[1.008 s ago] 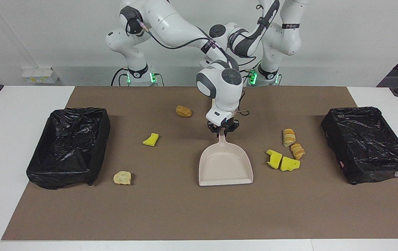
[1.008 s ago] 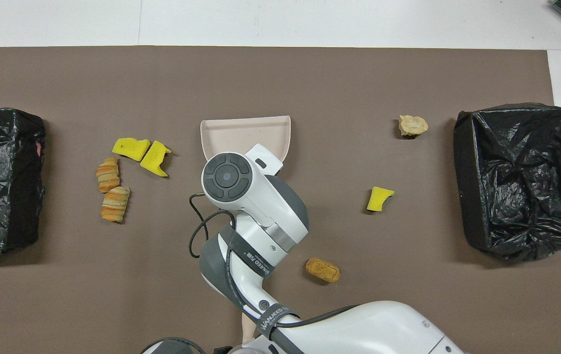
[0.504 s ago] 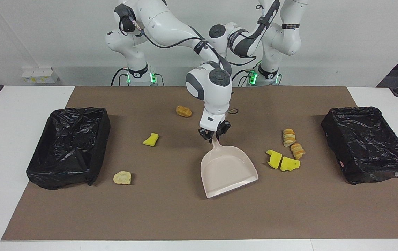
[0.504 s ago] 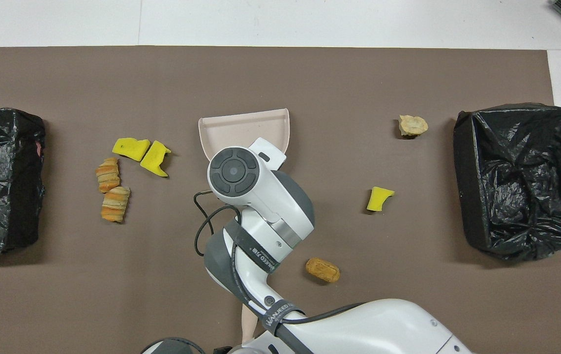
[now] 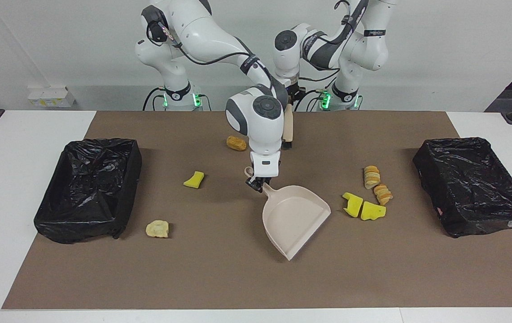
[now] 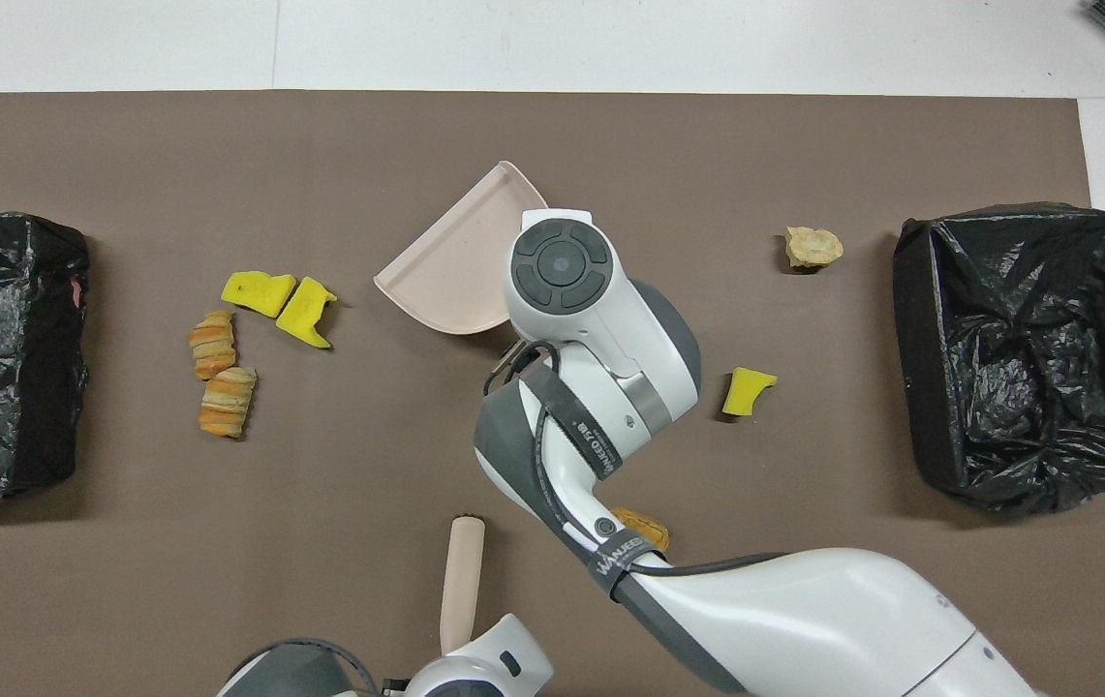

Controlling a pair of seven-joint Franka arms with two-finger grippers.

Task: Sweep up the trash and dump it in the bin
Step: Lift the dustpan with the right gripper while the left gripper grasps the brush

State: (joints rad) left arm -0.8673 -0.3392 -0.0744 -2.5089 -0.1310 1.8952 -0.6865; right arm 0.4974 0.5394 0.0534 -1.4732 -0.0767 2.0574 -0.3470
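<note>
**Dustpan angled toward the trash cluster**

Centre frame, the right gripper (image 5: 256, 184) is clamped on the handle of the dustpan (image 5: 295, 219), turning its mouth, it seems, toward the trash pieces (image 5: 365, 195) at centre right. Upper centre, the left gripper (image 5: 289, 93), closed, holds the brush (image 5: 288, 128) roughly level. Three more pieces lie scattered centre left; black-lined bins (image 5: 89, 188) flank the desk (image 5: 31, 134). Nothing blocks the sweep.

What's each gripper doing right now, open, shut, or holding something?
Right gripper: shut on the dustpan handle.
Left gripper: shut on the brush, held up over the mat near the robots.
</note>
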